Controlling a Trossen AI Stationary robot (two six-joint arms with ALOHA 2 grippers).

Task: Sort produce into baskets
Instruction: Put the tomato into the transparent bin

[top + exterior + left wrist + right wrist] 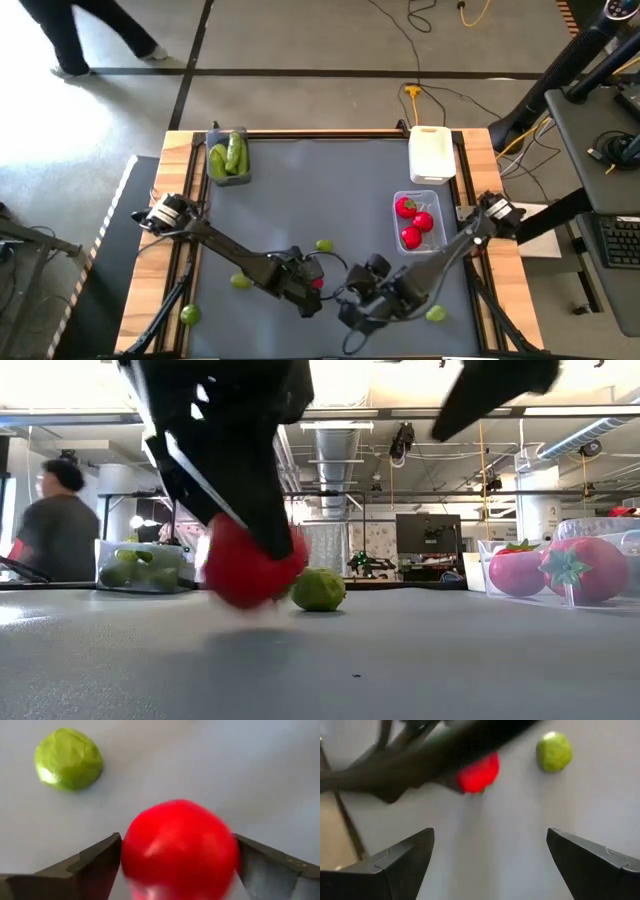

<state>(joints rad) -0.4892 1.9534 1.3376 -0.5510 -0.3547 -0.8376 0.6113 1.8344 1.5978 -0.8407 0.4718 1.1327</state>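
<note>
Just beyond the left gripper (312,288) on the dark mat (300,200) lies a lime (323,245), the closest loose piece to it, with two more limes (240,281) (189,315) farther out toward the mat's left edge and another (435,313) past the right gripper (352,312). The right gripper sits close beside the left one, its fingers (402,862) spread wide with nothing between them, and the left arm (420,760) crosses in front of it. The left gripper is releasing a tomato (180,850) between its two fingers (95,865), low over the mat. The tomato is round, smooth and bright red; its green top cannot be seen. Well away from both grippers, a clear bin (398,200) holds three more tomatoes (406,208), a white bin (431,155) stands just behind it, and a bin (212,140) at the far left corner holds cucumbers (236,155). A person (60,525) stands in the room behind the table.
</note>
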